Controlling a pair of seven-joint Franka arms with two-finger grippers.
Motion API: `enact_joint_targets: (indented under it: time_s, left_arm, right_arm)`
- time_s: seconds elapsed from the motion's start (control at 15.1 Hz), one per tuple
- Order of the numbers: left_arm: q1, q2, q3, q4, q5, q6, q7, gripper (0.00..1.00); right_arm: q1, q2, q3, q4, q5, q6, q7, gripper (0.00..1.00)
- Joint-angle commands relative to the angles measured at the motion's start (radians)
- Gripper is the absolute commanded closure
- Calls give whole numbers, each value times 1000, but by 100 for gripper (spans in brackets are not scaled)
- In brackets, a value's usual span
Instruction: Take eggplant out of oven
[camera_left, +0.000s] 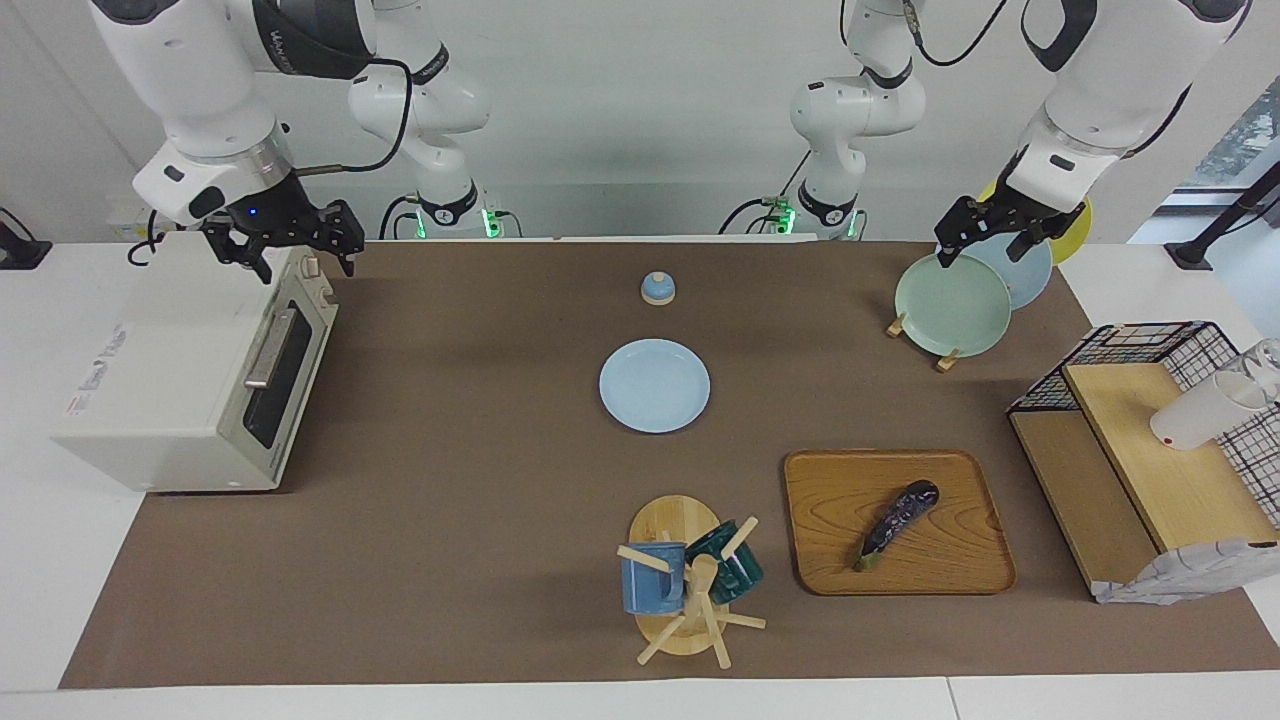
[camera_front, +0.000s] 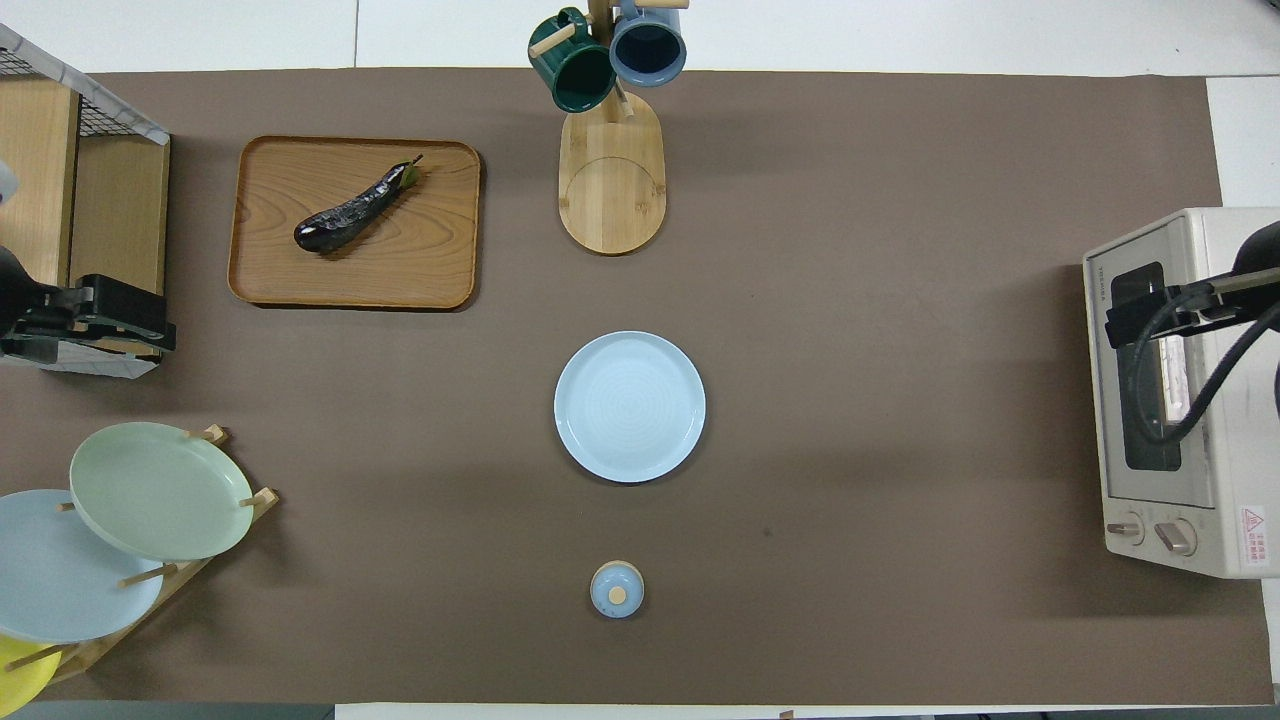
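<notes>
**Caller:** Dark purple skin on bare wood. Is that the eggplant (camera_front: 352, 208)?

**Me:** Yes. It lies on the tray (camera_front: 400, 270), touching nothing else. I'm using the overhead view as a dial, with the blue plate (camera_front: 629, 406) at the centre and twelve pointing away from me. The tray is at ten o'clock, and the eggplant's stem end points to about two.

**Caller:** And the oven (camera_left: 170, 390)?

**Me:** Three o'clock, at my right arm's end of the table. Its glass door is shut and faces the plate. The eggplant is well apart from it.

**Caller:** Where are your hands?

**Me:** My right gripper (camera_left: 290, 255) hangs over the oven's top. Its fingers are spread apart and hold nothing. My left gripper (camera_left: 985, 245) hangs over the wooden shelf at nine o'clock. Its fingers are also parted and empty.

**Caller:** What else is on the dial?

**Me:** The mug tree (camera_front: 612, 190) is at twelve, carrying a green mug and a blue one. A small blue lid (camera_front: 617, 589) is at six.
</notes>
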Motion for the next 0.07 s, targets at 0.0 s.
enact_joint_targets:
  time_s: [0.0]
  left_arm:
    - [18,-5,-6,-9,-15,10,13,0]
  right_arm:
    - [-9,5,4,13,23,-19,6,0]
